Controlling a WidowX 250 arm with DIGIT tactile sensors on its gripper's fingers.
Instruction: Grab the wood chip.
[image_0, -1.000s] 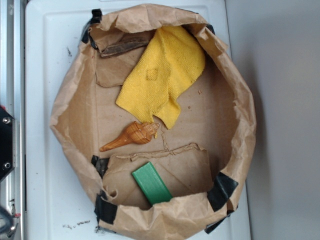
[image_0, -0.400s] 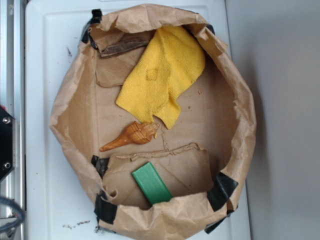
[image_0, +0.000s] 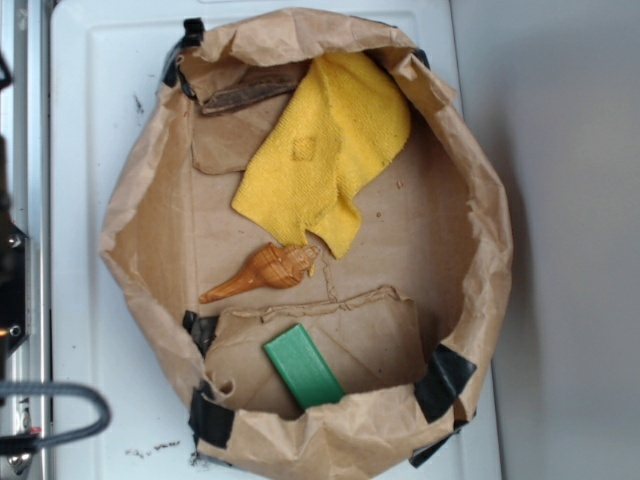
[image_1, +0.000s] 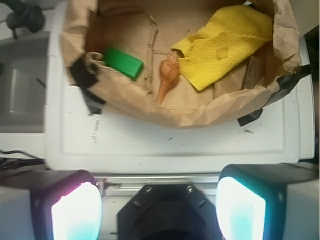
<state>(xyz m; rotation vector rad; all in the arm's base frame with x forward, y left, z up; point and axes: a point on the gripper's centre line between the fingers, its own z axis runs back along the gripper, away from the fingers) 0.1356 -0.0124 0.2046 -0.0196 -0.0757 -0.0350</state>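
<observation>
The wood chip (image_0: 250, 90) is a flat dark brown sliver lying at the far left corner of the brown paper bag basin (image_0: 480, 190), next to the yellow cloth (image_0: 325, 140). In the wrist view the wood chip (image_1: 254, 70) shows as a dark strip between the cloth and the bag's rim, partly hidden. My gripper (image_1: 160, 200) is open and empty, its two fingers wide apart. It sits back over the robot's black base, outside the bag and well away from the chip. In the exterior view only dark arm parts (image_0: 10, 270) show at the left edge.
An orange-brown seashell (image_0: 268, 270) lies mid-bag and a green block (image_0: 303, 366) lies near the bag's edge. The bag's crumpled walls stand all around, taped black at the corners. The bag rests on a white tray (image_0: 90, 120). A black cable (image_0: 60, 410) loops at the left edge.
The black cable loop has swung further into the exterior view at the lower left, and the dark arm parts at the left edge have shifted. Nothing in the bag has moved.
</observation>
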